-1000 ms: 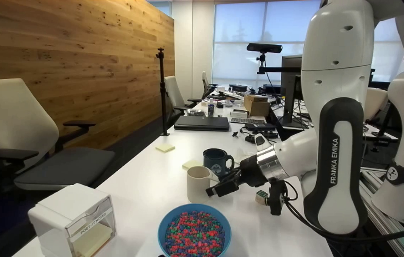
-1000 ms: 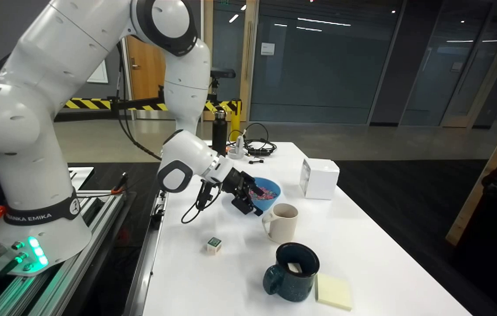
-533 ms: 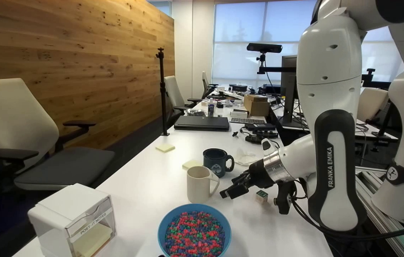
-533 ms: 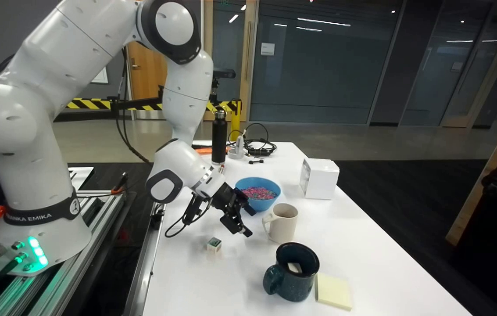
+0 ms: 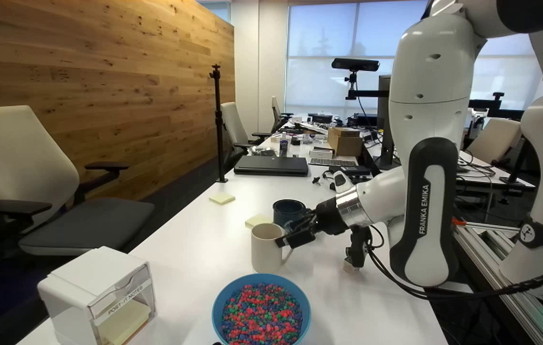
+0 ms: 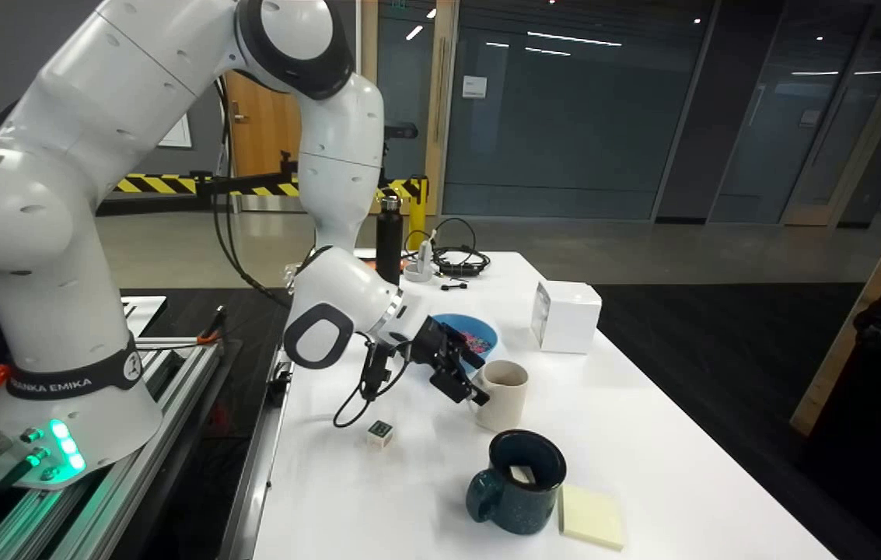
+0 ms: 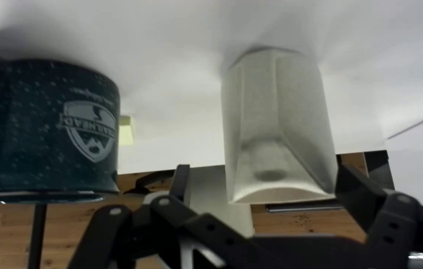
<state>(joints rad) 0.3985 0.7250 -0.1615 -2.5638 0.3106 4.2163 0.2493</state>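
My gripper [image 5: 286, 235] is open and empty, its fingers pointing at the handle side of a cream mug [image 5: 264, 249]. It also shows in an exterior view [image 6: 474, 381]. In the wrist view, which stands upside down, the mug [image 7: 304, 108] is upright between the spread fingers [image 7: 265, 183]. A gap shows at my right finger; my left finger appears close to the rim, and I cannot tell if it touches. The handle faces the gripper. A dark speckled mug [image 7: 47, 149] stands beside it, with a light object inside in an exterior view [image 6: 526, 505].
A blue bowl [image 5: 261, 277] of coloured beads stands near the cream mug. A small cube [image 6: 379, 437] lies under the wrist. A white Post-it dispenser [image 5: 94, 282], sticky-note pads [image 6: 592, 517] [image 5: 222, 198], a black bottle [image 6: 389, 241] and a closed laptop [image 5: 271, 165] are on the table.
My open gripper first drew back from the cream mug, away from the bowl, then moved forward and slightly up to the mug's handle side. The mugs, bowl and cube have not moved.
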